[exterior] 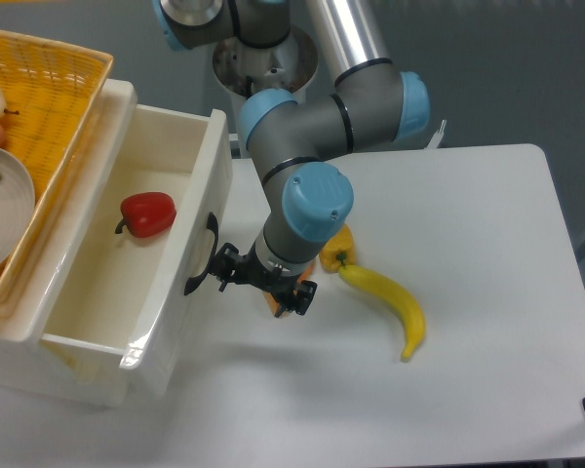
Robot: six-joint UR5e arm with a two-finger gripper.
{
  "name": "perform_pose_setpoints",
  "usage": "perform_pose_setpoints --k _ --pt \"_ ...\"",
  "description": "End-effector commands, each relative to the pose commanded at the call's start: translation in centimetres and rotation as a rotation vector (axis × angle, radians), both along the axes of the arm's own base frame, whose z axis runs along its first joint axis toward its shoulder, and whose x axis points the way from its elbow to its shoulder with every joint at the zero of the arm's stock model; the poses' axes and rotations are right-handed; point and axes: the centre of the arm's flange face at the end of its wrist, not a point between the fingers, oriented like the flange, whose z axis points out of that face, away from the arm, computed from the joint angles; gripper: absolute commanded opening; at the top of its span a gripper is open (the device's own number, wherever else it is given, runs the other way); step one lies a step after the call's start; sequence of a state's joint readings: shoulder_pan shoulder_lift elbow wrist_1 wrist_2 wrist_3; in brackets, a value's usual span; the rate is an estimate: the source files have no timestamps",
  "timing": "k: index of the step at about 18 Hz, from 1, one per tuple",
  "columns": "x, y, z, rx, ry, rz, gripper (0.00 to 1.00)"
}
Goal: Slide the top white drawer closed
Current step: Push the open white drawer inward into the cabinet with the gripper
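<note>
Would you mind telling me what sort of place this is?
Probably a robotics lab test bench: a robot arm bolted at a plain white table, with a small white drawer cabinet and loose props like a banana.

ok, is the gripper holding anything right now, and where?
Nothing looks gripped. The gripper sits against the black handle of the top white drawer; the fingers are open.

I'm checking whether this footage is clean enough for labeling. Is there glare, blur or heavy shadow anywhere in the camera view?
Camera view: sharp overall, no motion blur on the gripper; small glare patches on the glossy white drawer's front rim; soft, faint shadows under the yellow banana and arm on the white table; lighting even, no strong distortion.
</note>
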State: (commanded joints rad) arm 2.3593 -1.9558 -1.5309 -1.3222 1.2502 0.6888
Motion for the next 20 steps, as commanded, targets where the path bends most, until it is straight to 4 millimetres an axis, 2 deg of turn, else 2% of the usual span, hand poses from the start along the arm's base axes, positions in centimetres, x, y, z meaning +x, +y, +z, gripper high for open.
perform_pose_setpoints --k 20 --pt "2.3 0.9 0.6 -0.008 -0.007 -0.019 1.0"
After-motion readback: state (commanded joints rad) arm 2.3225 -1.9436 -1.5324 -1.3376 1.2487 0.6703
